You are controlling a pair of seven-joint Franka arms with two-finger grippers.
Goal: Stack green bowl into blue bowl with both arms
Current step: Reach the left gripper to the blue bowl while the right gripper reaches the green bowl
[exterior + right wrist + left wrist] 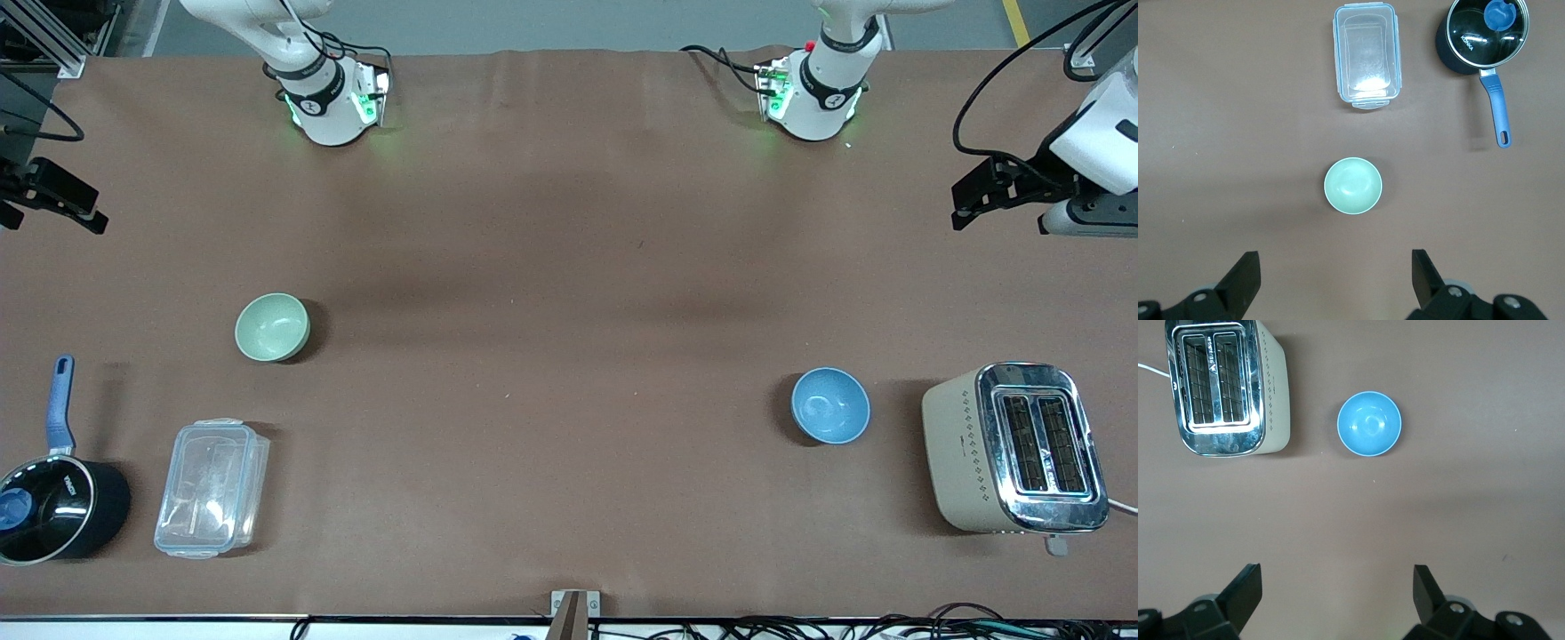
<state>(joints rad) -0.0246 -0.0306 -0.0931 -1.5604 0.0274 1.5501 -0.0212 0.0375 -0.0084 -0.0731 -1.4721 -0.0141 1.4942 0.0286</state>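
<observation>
The pale green bowl [272, 327] sits upright and empty toward the right arm's end of the table; it also shows in the right wrist view [1353, 185]. The light blue bowl [830, 405] sits upright and empty toward the left arm's end, beside the toaster; it also shows in the left wrist view [1369, 423]. My right gripper [1335, 270] is open and empty, held high above the table. My left gripper [1338, 587] is open and empty, also high. In the front view they show at the edges, the right gripper [62, 200] and the left gripper [987, 191].
A cream and chrome toaster [1013, 447] stands at the left arm's end. A clear lidded plastic box [212, 488] and a black saucepan with a blue handle [55, 502] lie nearer the front camera than the green bowl. Brown cloth [551, 356] covers the table.
</observation>
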